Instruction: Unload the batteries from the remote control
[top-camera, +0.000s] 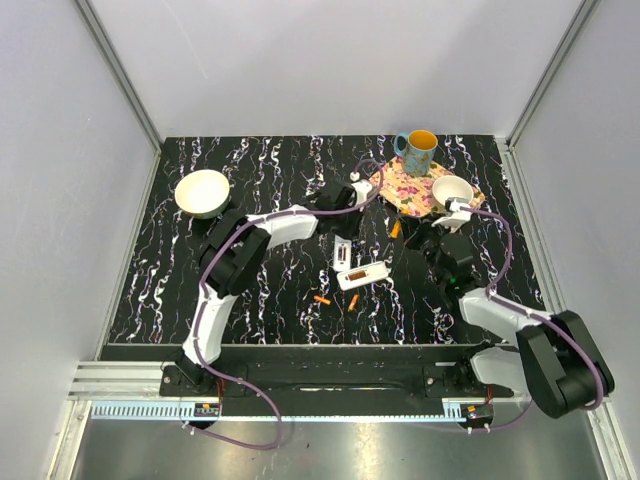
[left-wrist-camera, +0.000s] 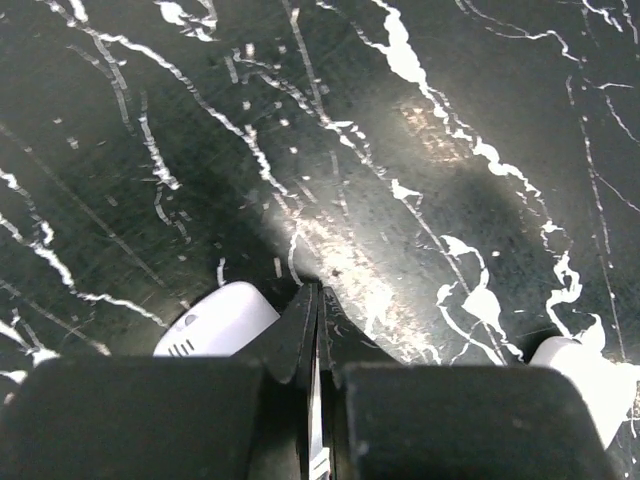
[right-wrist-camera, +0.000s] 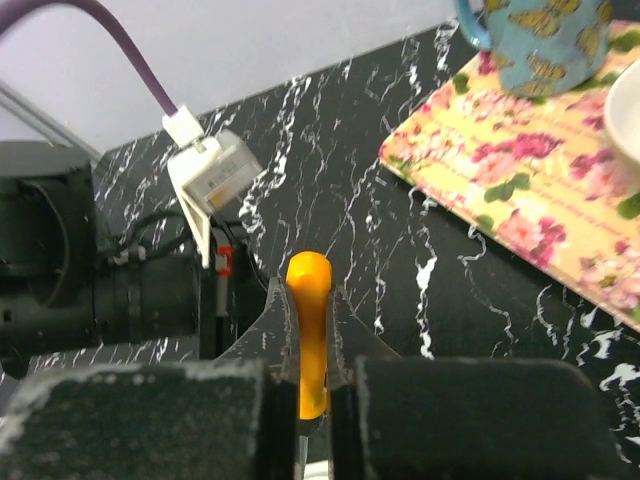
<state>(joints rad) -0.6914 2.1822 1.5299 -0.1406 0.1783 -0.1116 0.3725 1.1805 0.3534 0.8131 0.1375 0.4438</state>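
The white remote control (top-camera: 362, 275) lies mid-table with its battery bay open and something orange inside. A white cover piece (top-camera: 342, 250) lies just behind it. Two orange batteries (top-camera: 322, 300) (top-camera: 353, 301) lie loose in front of it. My right gripper (top-camera: 402, 230) is shut on an orange-handled screwdriver (right-wrist-camera: 308, 340), held above the table beside the floral mat; its fingers (right-wrist-camera: 278, 310) pinch it on both sides. My left gripper (top-camera: 352, 192) is shut and empty over bare table behind the remote; its tips (left-wrist-camera: 316, 300) are pressed together. No blue battery is visible.
A floral placemat (top-camera: 405, 190) at the back right holds a blue-and-yellow mug (top-camera: 418, 152) and a white bowl (top-camera: 452, 190). Another white bowl (top-camera: 203, 192) stands at the back left. The left arm's wrist (right-wrist-camera: 100, 290) sits close to the left of my right gripper.
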